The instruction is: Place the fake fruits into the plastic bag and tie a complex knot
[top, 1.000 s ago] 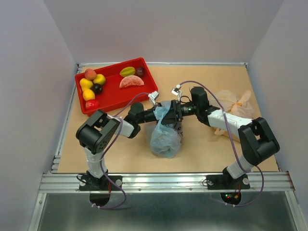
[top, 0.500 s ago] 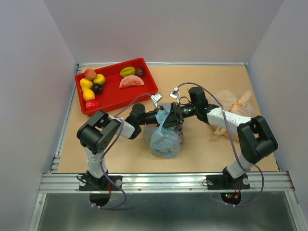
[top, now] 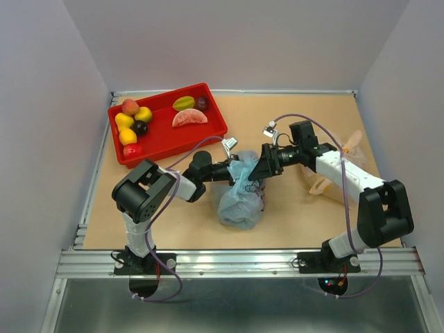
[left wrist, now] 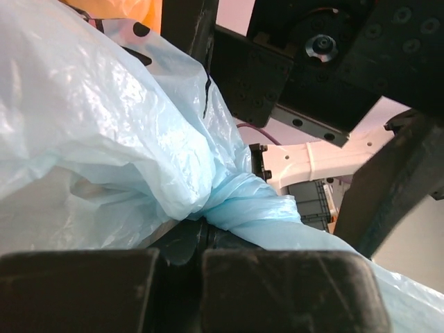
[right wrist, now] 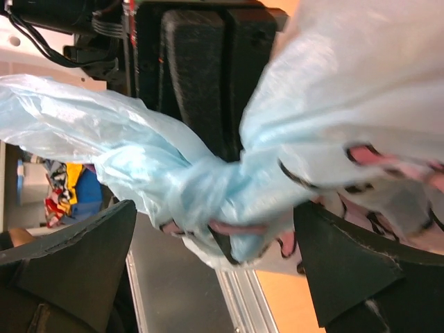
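Light-blue film is the first item we are recording: the plastic bag point(top: 241, 201) is sitting bunched on the table point(top: 298, 114) between the two arms, its dark print showing through the creases. The left gripper point(left wrist: 201, 253) is lying against the bag's upper part on the left arm's side. It is clenching a twisted lump point(left wrist: 246, 205) of the bag's film, with its pads pressed together on it. The right gripper point(right wrist: 215, 208) is facing the same lump from the bag's opposite side. Its fingers point(right wrist: 76, 257) are standing spread wide to either side of the lump and are gripping nothing (we are unable to tell whether the lump is a finished knot).

We are finding the fake fruits point(top: 135, 125) outside the bag and well apart from it. They are lying in a red tray point(top: 208, 94) beyond the bag, toward the far left. The peach, yellow pieces, a dark plum and a red piece are grouped at the tray's end farther from the bag. The starfruit, another plum and the pink melon slice are lying at the nearer end. A pale orange bag point(top: 341, 147) is resting on the right arm's side of the blue bag, partly under that arm.
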`<state>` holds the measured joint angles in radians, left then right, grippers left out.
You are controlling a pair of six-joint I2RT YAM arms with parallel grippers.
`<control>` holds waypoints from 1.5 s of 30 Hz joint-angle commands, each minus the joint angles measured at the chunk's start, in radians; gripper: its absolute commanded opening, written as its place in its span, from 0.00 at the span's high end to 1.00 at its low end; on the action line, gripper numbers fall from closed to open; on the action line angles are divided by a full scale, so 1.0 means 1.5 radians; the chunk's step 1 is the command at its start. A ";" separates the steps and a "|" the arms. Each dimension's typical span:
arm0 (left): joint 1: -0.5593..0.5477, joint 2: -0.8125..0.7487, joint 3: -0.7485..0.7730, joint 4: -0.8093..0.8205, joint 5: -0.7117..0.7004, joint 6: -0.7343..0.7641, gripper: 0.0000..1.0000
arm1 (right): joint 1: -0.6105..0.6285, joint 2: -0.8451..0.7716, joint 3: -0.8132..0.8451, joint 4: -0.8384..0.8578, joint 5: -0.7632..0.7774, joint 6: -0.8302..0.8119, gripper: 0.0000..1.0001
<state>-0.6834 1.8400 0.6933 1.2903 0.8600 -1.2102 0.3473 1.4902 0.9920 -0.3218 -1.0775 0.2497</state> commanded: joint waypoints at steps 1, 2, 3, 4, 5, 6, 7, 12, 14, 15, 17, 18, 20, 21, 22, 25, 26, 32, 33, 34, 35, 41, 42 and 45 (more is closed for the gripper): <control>-0.004 -0.016 0.017 0.428 0.015 -0.003 1.00 | -0.046 -0.044 0.038 -0.058 -0.015 -0.015 0.06; -0.004 -0.015 0.019 0.432 0.015 -0.004 1.00 | -0.067 -0.050 0.031 -0.062 -0.020 -0.013 0.10; -0.004 -0.014 0.018 0.433 0.015 -0.005 1.00 | -0.076 -0.054 0.026 -0.064 -0.023 -0.011 0.15; -0.004 -0.013 0.019 0.434 0.016 -0.005 1.00 | -0.085 -0.061 0.021 -0.067 -0.027 -0.008 0.21; -0.004 -0.012 0.021 0.435 0.016 -0.006 1.00 | -0.093 -0.065 0.017 -0.069 -0.033 -0.003 0.29; -0.004 -0.008 0.024 0.439 0.015 -0.008 1.00 | -0.107 -0.072 0.009 -0.069 -0.040 -0.003 0.39; -0.004 -0.008 0.024 0.439 0.015 -0.009 1.00 | -0.107 -0.075 0.005 -0.069 -0.040 -0.003 0.43; -0.004 -0.001 0.030 0.445 0.014 -0.014 1.00 | -0.107 -0.067 -0.004 -0.068 -0.040 -0.008 0.51; -0.004 0.000 0.032 0.446 0.013 -0.014 1.00 | -0.105 -0.061 -0.006 -0.063 -0.037 -0.001 0.54; -0.004 0.000 0.032 0.446 0.012 -0.015 1.00 | -0.103 -0.060 -0.007 -0.062 -0.033 0.000 0.54; -0.005 0.004 0.034 0.448 0.012 -0.016 1.00 | -0.095 -0.056 -0.011 -0.062 -0.023 -0.006 0.55; -0.004 0.006 0.034 0.449 0.012 -0.019 1.00 | -0.094 -0.056 -0.016 -0.063 -0.019 -0.008 0.55; -0.004 0.008 0.037 0.453 0.012 -0.020 1.00 | -0.087 -0.055 -0.024 -0.061 -0.012 -0.013 0.55; -0.005 0.008 0.038 0.454 0.013 -0.023 1.00 | -0.084 -0.052 -0.024 -0.062 -0.009 -0.015 0.55; -0.004 0.008 0.038 0.454 0.013 -0.023 1.00 | -0.082 -0.051 -0.023 -0.062 -0.002 -0.015 0.55; -0.005 0.007 0.037 0.455 0.014 -0.023 1.00 | -0.076 -0.040 -0.020 -0.055 0.006 -0.018 0.57; -0.005 0.007 0.035 0.455 0.014 -0.022 1.00 | -0.075 -0.038 -0.019 -0.053 0.005 -0.019 0.57; -0.005 0.005 0.034 0.457 0.014 -0.024 1.00 | -0.073 -0.024 -0.019 -0.039 0.014 -0.012 0.61; -0.005 0.005 0.034 0.458 0.015 -0.023 1.00 | -0.071 -0.023 -0.019 -0.038 0.012 -0.011 0.62; -0.006 0.004 0.034 0.458 0.015 -0.024 1.00 | -0.071 -0.022 -0.018 -0.037 0.012 -0.011 0.62; -0.005 0.004 0.035 0.459 0.013 -0.024 1.00 | -0.070 -0.022 -0.018 -0.037 0.012 -0.012 0.62; -0.008 0.005 0.038 0.467 0.015 -0.030 1.00 | -0.062 -0.015 -0.016 -0.032 0.017 -0.010 0.67; -0.010 0.004 0.038 0.468 0.016 -0.029 1.00 | -0.061 -0.015 -0.015 -0.030 0.017 -0.009 0.67; -0.012 0.002 0.036 0.467 0.016 -0.029 1.00 | -0.061 -0.015 -0.006 -0.025 0.009 -0.007 0.81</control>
<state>-0.6876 1.8637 0.7162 1.2900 0.8612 -1.2541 0.2466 1.4670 0.9657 -0.4061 -1.0550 0.2386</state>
